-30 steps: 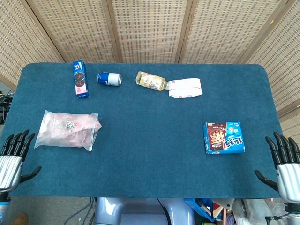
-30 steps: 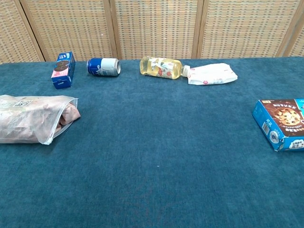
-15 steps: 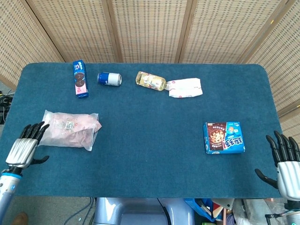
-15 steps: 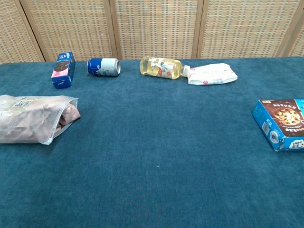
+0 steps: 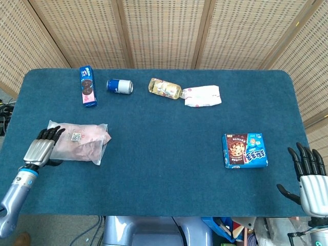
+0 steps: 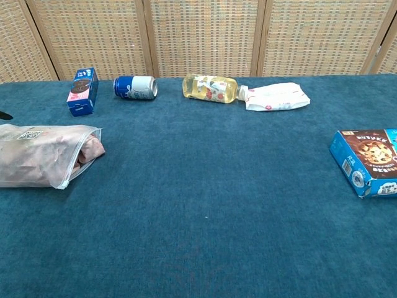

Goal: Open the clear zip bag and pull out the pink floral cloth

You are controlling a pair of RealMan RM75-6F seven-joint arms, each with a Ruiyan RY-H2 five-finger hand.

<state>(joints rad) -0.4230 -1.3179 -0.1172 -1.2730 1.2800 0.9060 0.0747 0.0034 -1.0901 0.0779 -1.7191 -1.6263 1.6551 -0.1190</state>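
A clear zip bag (image 5: 77,142) (image 6: 43,155) lies flat at the left of the blue table, with the pink floral cloth (image 5: 82,143) (image 6: 87,149) folded inside and showing at its right end. My left hand (image 5: 42,148) hovers at the bag's left end, fingers spread and pointing up the table, holding nothing; whether it touches the bag I cannot tell. Only a dark fingertip (image 6: 5,115) of it shows in the chest view. My right hand (image 5: 310,177) stays off the table's front right corner, fingers spread, empty.
Along the far edge lie a blue biscuit box (image 5: 87,85), a blue can (image 5: 119,86), a yellow bottle (image 5: 164,88) and a white pouch (image 5: 203,96). A blue cookie box (image 5: 245,150) lies at the right. Wicker screens stand behind the table.
My left hand has sunk and moved right from the table's front left corner to the bag's left end. The right hand has barely shifted. The bag has not moved.
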